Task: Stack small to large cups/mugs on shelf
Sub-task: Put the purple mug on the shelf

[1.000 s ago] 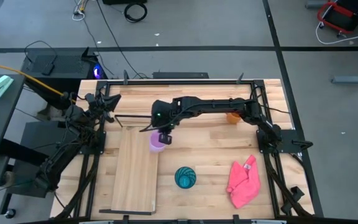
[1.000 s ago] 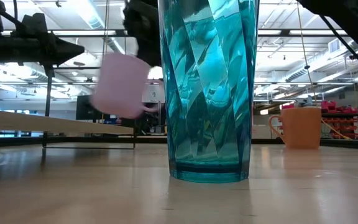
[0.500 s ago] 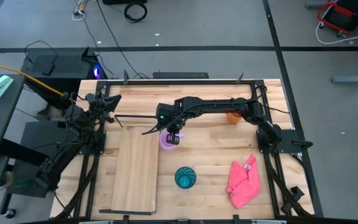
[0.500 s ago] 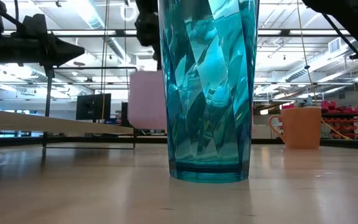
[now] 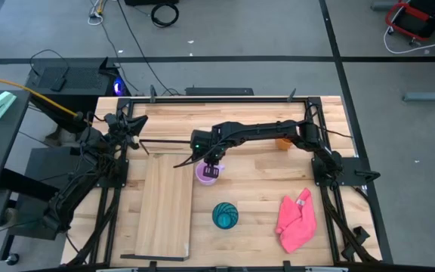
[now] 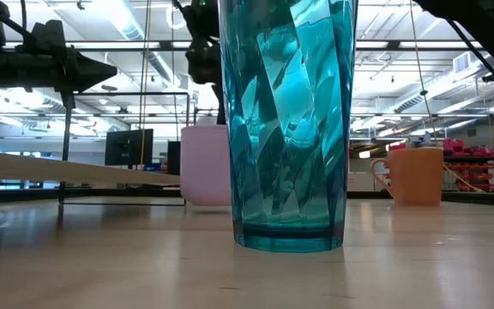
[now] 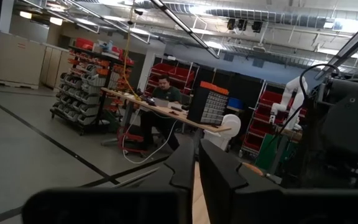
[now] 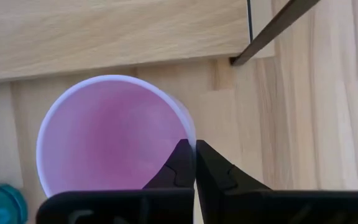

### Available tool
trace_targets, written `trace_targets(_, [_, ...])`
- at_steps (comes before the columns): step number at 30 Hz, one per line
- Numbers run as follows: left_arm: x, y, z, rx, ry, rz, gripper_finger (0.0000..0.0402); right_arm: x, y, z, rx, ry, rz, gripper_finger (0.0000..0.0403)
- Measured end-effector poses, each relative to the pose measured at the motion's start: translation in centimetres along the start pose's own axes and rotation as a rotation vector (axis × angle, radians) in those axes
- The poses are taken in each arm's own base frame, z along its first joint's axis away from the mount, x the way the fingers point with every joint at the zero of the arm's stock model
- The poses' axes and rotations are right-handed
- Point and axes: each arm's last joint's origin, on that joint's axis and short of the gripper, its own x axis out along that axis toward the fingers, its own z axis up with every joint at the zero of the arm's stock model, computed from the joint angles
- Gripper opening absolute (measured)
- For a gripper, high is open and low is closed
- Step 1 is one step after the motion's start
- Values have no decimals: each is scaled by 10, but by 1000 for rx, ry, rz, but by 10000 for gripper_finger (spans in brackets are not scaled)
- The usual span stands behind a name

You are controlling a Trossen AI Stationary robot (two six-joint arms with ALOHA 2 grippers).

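Mug-wise, the lilac mug (image 5: 208, 173) is sitting upright on the tabletop (image 5: 255, 185), mouth up, just beside the shelf (image 5: 165, 208) at the shelf's 3 o'clock edge in the high view, near the black wire frame (image 5: 161, 142) end. The right gripper (image 8: 194, 163) is coming straight down on it, fingers clenching one on each side of the thin rim on the side facing away from the shelf, so the mug is standing right under the pincer and the right arm is clearly the nearer one. I'd guess the next move is all about letting go of it beside the board. Mug is looking smooth, matte, plain round. The teal cup (image 6: 286, 120), glassy and faceted, is standing at about 5 o'clock from it, well apart. The orange mug (image 6: 414, 175) is waiting off at 2 o'clock. The left gripper (image 7: 196, 180) is parked off at 9 o'clock beyond the shelf, pinched shut on nothing.
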Motion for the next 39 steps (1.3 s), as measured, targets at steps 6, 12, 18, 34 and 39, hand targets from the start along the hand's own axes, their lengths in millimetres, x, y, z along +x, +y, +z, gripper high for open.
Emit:
trace_targets(6, [0,0,0,-1,3,1,38,0,1,2,-3,-17,3,2])
trace_targets(12, [0,0,-1,-2,7,3,35,2,1,3,-4,-34,5,3])
trace_targets(18, [0,0,-1,-2,7,3,39,15,0,-5,-2,-11,17,3])
trace_targets(34, [0,0,-1,0,10,-2,45,18,-1,-4,2,-21,12,50])
trace_targets(39, [0,-1,-1,22,19,-28,60,18,-1,-4,3,-22,13,64])
